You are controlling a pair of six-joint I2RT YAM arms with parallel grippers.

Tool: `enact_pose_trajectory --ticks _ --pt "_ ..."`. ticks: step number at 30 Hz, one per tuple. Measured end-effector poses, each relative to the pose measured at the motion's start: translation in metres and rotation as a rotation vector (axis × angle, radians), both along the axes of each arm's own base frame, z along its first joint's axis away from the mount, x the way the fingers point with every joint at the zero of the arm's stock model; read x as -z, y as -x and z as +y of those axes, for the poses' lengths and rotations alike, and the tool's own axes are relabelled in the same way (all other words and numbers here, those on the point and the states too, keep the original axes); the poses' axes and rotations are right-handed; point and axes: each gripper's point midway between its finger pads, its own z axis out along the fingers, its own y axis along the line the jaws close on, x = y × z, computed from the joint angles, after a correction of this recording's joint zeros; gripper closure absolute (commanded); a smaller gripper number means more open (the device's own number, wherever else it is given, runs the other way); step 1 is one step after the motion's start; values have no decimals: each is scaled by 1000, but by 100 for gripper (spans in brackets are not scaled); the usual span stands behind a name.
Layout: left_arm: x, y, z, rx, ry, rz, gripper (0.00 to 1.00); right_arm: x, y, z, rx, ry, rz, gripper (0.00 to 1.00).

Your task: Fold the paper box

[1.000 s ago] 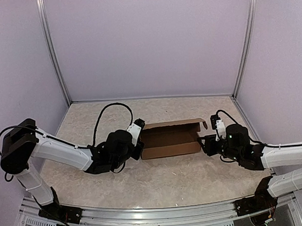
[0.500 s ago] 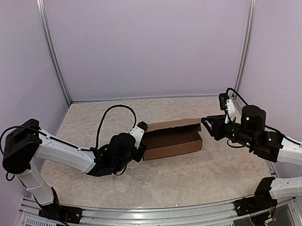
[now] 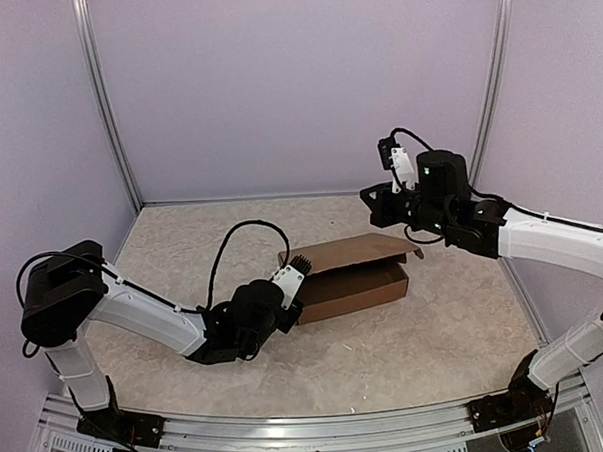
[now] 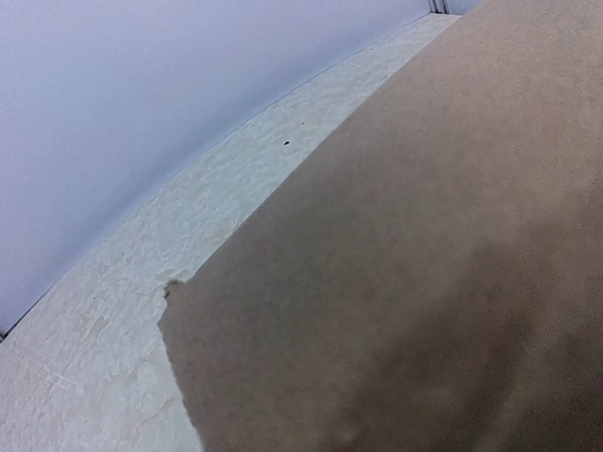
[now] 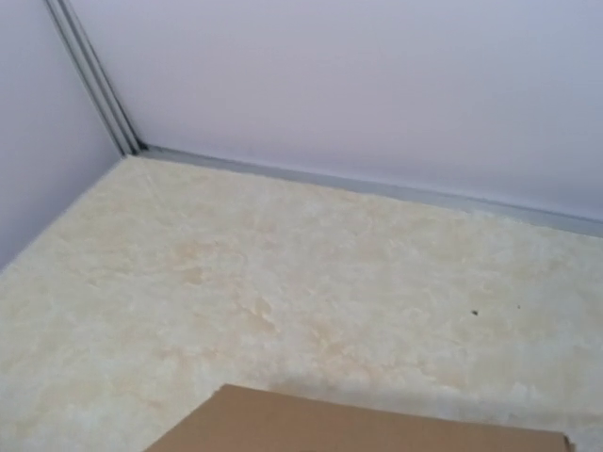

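You look to be closing the lid [image 3: 348, 252] of the paper box [image 3: 354, 292], with the left gripper [image 3: 292, 286] at its end and the right gripper [image 3: 371, 205] above, both grips unreadable, so next press it down.

Work cell was a three-sided booth: plain matte pale-lilac back wall [image 3: 295, 86], with a matching left side wall [image 3: 27, 128] and right side wall [image 3: 566, 94]. Slim grey aluminium posts stood in the back corners, one left [image 3: 106, 104] and one right [image 3: 492, 78]. A thin grey metal strip [image 3: 300, 197] ran along the foot of the back wall. Work surface was a cream marbled tabletop [image 3: 387, 352], matte, with faint tan blotches. Right wrist view showed one tiny dark speck [image 5: 474, 313] on it, toward the back wall. A ribbed silver aluminium rail [image 3: 310, 431] ran across the near edge. Light was even and diffuse, shadows soft.
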Motion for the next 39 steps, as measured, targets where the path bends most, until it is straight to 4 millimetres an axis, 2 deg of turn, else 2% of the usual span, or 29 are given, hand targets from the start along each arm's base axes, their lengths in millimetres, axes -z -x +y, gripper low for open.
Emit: enact_pose_trajectory --ticks 9,13,21,24,30,34,39 --pt "2 4 -11 11 -22 -29 99 73 -26 21 26 59 130 100" --pt "2 5 -13 14 -18 -28 92 96 -29 24 33 64 169 100" --pt "11 12 -15 32 -45 0 71 135 -28 25 40 74 236 100" --pt "13 16 -16 44 -57 5 60 145 -27 26 39 77 254 100" --pt "11 27 -6 67 -50 29 54 152 -27 26 41 77 268 100" --pt "-3 33 2 77 -26 42 51 153 -27 27 38 72 266 100" --pt "-29 39 13 79 20 47 51 163 -26 29 29 74 279 100"
